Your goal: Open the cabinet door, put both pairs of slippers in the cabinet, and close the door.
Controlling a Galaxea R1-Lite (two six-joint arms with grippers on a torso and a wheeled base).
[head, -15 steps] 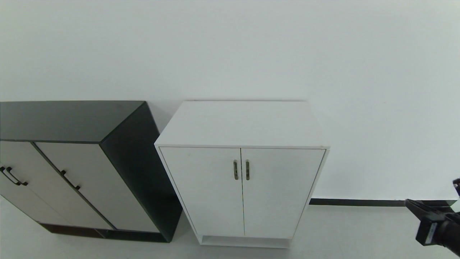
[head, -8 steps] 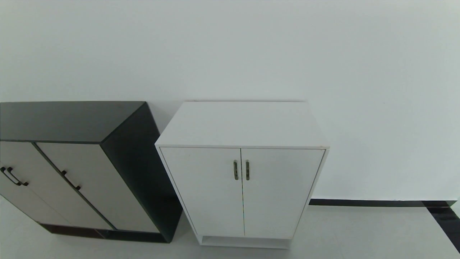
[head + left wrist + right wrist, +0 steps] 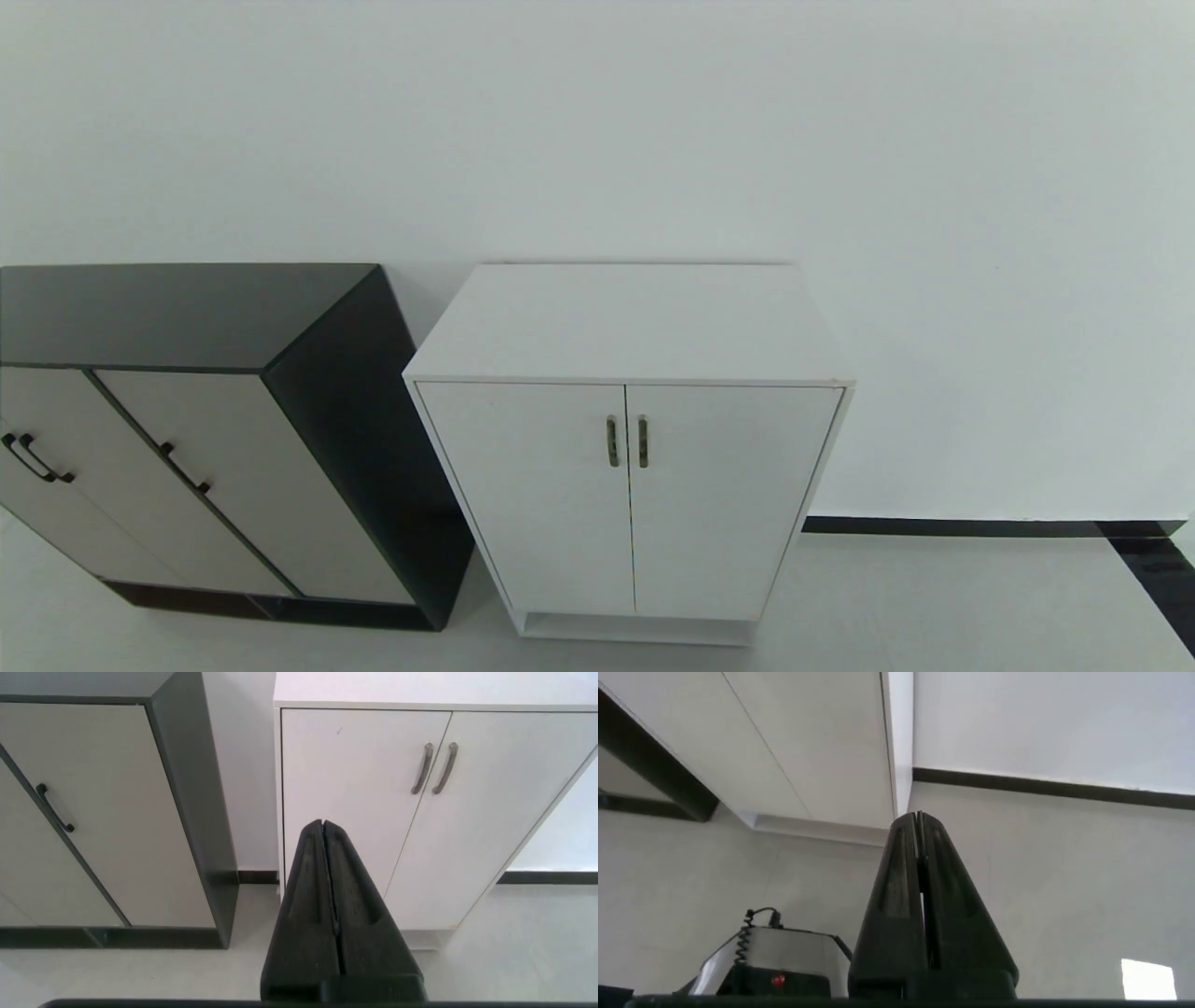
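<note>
A white cabinet (image 3: pixel 630 439) with two doors stands against the wall, both doors shut, with a pair of metal handles (image 3: pixel 626 441) at the middle seam. In the left wrist view my left gripper (image 3: pixel 323 826) is shut with nothing in it, held well back from the white cabinet (image 3: pixel 411 803) and pointing at its left door. My right gripper (image 3: pixel 920 819) is shut and empty, low over the floor, with the cabinet's lower corner (image 3: pixel 898 756) beyond its tips.
A black cabinet (image 3: pixel 187 420) with grey doors and black handles stands left of the white one. A black baseboard strip (image 3: pixel 980 527) runs along the wall on the right. Open grey floor (image 3: pixel 934 607) lies in front and to the right.
The right arm, seen at the head view's lower right edge one second ago, has withdrawn out of that view. The cabinets have not moved.
</note>
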